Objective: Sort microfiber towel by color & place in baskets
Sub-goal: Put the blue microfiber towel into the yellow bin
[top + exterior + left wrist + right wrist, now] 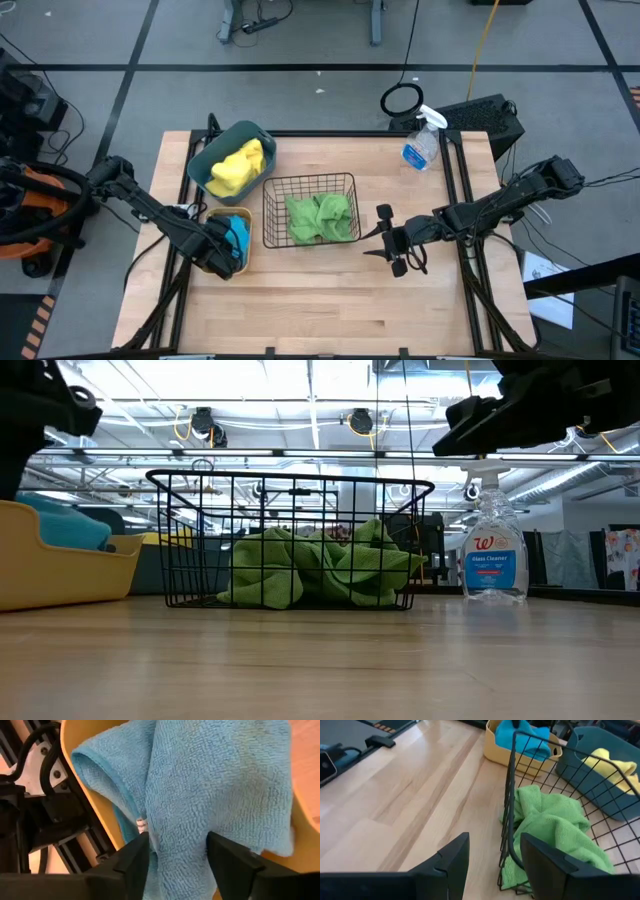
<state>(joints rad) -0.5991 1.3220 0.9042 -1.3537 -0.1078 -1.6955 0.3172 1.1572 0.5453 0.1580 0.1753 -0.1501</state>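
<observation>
Left of the black wire basket, over the yellow bin: left gripper, jaws apart astride the blue towel. Right of that basket: right gripper, jaws apart, empty. Inside it: green towels. Behind-left, in the teal tub: yellow towel.
</observation>
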